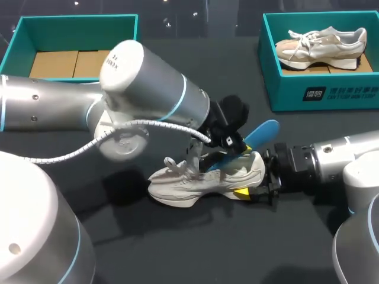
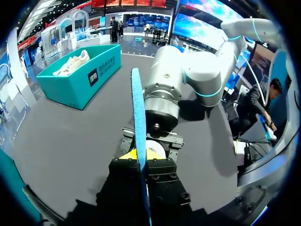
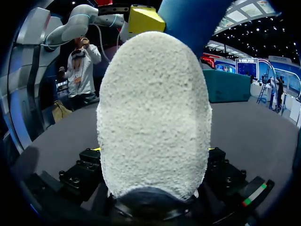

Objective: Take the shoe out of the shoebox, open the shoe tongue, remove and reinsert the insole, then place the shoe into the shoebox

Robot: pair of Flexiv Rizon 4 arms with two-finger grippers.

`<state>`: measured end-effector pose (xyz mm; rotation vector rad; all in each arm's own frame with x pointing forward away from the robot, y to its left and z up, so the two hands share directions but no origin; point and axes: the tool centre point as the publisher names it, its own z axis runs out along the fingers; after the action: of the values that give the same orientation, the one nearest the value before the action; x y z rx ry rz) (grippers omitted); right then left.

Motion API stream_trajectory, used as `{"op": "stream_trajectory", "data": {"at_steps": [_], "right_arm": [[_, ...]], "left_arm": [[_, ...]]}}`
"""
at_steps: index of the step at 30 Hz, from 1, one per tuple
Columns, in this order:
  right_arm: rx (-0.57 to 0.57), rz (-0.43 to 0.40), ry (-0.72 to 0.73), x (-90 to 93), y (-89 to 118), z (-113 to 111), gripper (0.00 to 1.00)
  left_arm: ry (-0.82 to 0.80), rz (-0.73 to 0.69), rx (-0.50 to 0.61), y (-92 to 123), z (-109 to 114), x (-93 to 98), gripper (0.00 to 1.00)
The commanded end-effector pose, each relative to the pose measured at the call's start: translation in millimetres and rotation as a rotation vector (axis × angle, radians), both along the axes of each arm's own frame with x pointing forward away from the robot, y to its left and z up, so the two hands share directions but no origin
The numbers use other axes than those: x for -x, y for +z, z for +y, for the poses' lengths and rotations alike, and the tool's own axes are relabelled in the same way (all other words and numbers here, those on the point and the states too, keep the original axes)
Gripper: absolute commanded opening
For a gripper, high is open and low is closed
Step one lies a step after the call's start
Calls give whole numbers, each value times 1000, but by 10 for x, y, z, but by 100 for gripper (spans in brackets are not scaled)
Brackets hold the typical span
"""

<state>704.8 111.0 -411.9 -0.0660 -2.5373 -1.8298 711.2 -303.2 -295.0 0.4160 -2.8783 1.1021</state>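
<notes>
A cream sneaker point(image 1: 204, 177) stands upright on the dark table point(image 1: 177, 248), toe toward my left. My right gripper point(image 1: 253, 182) has the shoe's heel point(image 3: 150, 117) between its widely spaced fingers, which press on it from both sides. My left gripper point(image 1: 224, 152) hangs just above the shoe's opening and is shut on a blue insole point(image 1: 260, 133). The insole slants up and to the right out of the shoe. It stands edge-on point(image 2: 138, 122) between the left fingers in the left wrist view. It also shows above the heel point(image 3: 188, 19) in the right wrist view.
A teal shoebox point(image 1: 320, 97) at the back right holds a second pale sneaker point(image 1: 323, 47). Another teal box point(image 1: 12, 47) at the back left has cardboard inside. My left arm's big joint point(image 1: 148, 89) hangs over the table's middle.
</notes>
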Motion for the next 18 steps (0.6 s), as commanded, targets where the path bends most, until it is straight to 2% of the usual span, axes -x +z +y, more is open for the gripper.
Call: {"op": "stream_trajectory", "data": {"at_steps": [1, 6, 11, 18], "right_arm": [[5, 0, -1, 7, 8, 15, 0], [5, 0, -1, 7, 8, 15, 0], [5, 0, -1, 7, 8, 15, 0], [5, 0, -1, 7, 8, 15, 0]], "left_arm": [[-78, 108, 21, 321, 74, -1, 0], [-113, 182, 58, 647, 25, 72, 0], [-139, 241, 146, 1111, 37, 134, 0], [-139, 241, 146, 1111, 37, 134, 0]]}}
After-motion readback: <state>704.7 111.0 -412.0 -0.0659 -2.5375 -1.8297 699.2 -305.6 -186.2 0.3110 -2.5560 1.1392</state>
